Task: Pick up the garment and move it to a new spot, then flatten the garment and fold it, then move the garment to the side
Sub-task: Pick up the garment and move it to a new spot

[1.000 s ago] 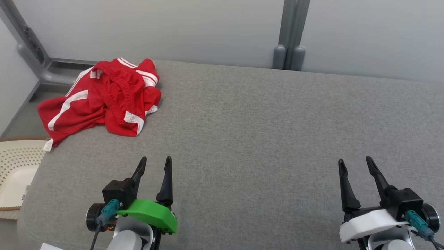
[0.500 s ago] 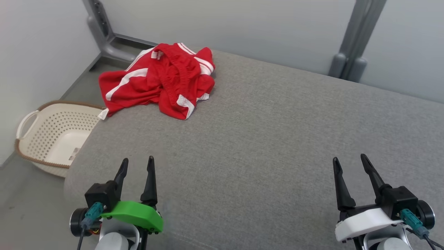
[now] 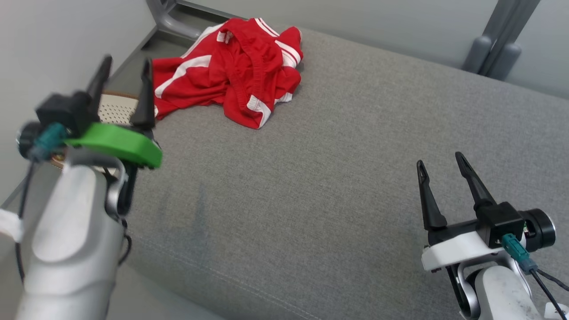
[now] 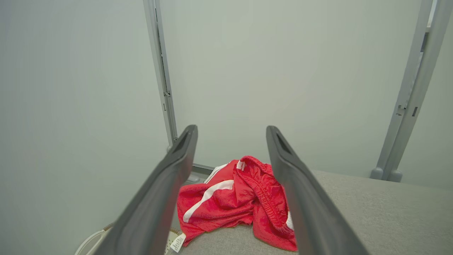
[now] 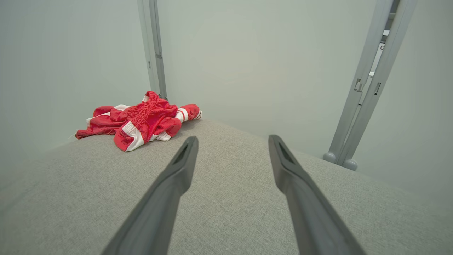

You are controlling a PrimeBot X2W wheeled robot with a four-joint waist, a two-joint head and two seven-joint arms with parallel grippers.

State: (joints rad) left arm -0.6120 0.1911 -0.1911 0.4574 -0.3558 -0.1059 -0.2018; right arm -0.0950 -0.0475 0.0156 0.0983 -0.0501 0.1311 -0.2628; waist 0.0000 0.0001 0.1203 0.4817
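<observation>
Two hands, left hand [image 3: 126, 61] and right hand [image 3: 438, 159], are hovering spread wide and empty while the red-and-white garment [image 3: 231, 75] is lying bunched at the grey padded surface's [image 3: 333, 155] far-left corner, spilling over the edge, so a sloppy pinch is risking knocking it into the laundry basket [image 3: 116, 111].

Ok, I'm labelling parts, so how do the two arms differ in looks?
The left gripper has a bright green cover behind two long black fingers; the right gripper has a white cover. Both carry a teal plug with a dark cable, on pale grey forearms.
</observation>
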